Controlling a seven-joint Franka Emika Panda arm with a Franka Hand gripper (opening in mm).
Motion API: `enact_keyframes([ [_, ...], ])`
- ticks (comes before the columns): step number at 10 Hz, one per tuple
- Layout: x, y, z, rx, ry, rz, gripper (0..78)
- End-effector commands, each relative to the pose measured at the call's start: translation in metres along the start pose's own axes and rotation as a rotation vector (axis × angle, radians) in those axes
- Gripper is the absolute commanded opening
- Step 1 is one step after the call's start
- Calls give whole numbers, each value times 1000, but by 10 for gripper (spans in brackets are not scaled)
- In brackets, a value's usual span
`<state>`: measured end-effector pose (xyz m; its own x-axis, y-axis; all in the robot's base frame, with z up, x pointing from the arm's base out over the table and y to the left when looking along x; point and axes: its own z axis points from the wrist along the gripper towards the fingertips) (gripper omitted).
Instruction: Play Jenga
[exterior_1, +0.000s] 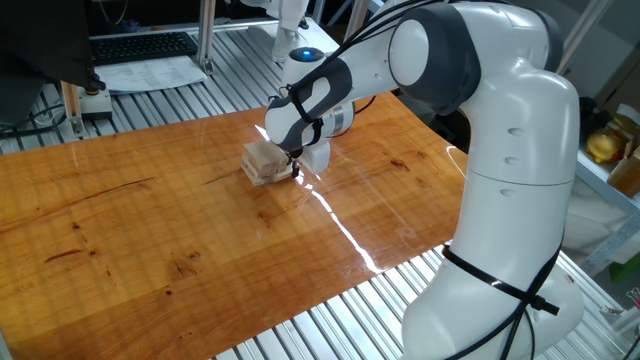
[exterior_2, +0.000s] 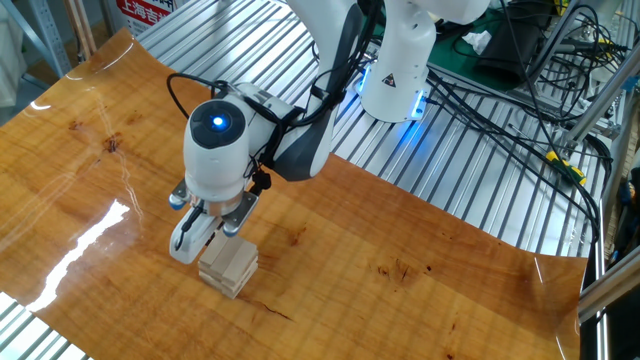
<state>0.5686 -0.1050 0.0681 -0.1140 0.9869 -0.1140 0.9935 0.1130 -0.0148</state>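
Jenga blocks (exterior_2: 229, 267), pale and unpainted, sit in a low crossed stack right beside the gripper (exterior_2: 206, 236) on a glossy wooden table (exterior_2: 400, 270). The stack stands on the tabletop, roughly three layers high, the gripper's fingertips reaching down beside it. In the other fixed view, one light finger (exterior_2: 186, 240) reaches down along the stack's left side, and a second finger appears over the top edge; whether the fingers press on a block or merely stand beside it cannot be told from either camera. In one fixed view, the gripper (exterior_1: 296, 166) sits right beside the stack (exterior_1: 264, 162), at its right side, with the wrist hiding the contact point.

Above the gripper, the white wrist housing carries a glowing blue light (exterior_2: 222, 122), and black cables loop from it up toward the arm (exterior_1: 500, 150). Farther from the gripper, bright reflections streak across the wood. Beyond the table's edge lies ribbed metal flooring (exterior_2: 470, 180), with a bundle of black cables (exterior_2: 520, 120) running over it past the robot's base (exterior_2: 398, 70). At the far side in one fixed view, a keyboard (exterior_1: 145, 46) rests well away from the gripper.
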Motion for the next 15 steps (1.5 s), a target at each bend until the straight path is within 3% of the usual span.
enact_keyframes([
  [1,-1,0,-2,-4,-5,0,11],
  [15,-2,1,-2,-6,1,-2,11],
])
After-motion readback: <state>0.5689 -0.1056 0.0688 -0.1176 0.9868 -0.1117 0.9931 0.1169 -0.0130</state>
